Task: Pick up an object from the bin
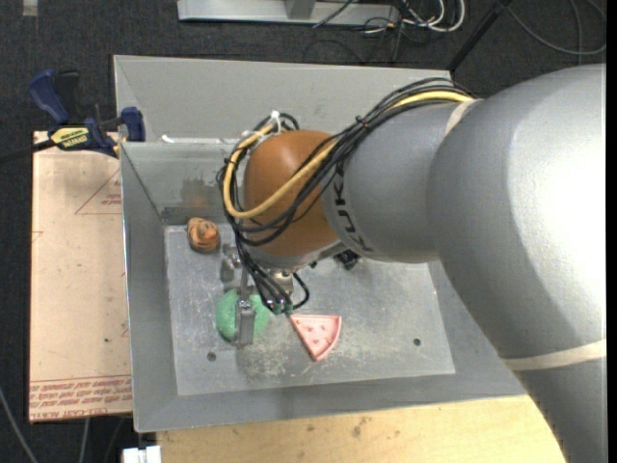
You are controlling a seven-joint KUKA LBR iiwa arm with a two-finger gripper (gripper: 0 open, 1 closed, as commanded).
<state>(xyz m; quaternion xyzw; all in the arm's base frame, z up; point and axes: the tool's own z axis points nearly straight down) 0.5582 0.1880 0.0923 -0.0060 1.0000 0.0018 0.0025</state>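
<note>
we see the gripper low against a rounded green lump, a pink watermelon-slice wedge near it. we cannot tell whether the gripper is wide or narrow.

Matt grey metal bin showed a scuffed, dusty floor.
The grey arm casing looked smooth and satin; its orange cover shone glossy; the watermelon-slice toy appeared matt.

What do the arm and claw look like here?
The arm is rounded and silver-grey, with black lettering near the wrist. An orange dome cover caps the wrist, with yellow and black cables looped over it. The claw is small, grey metal.
</note>
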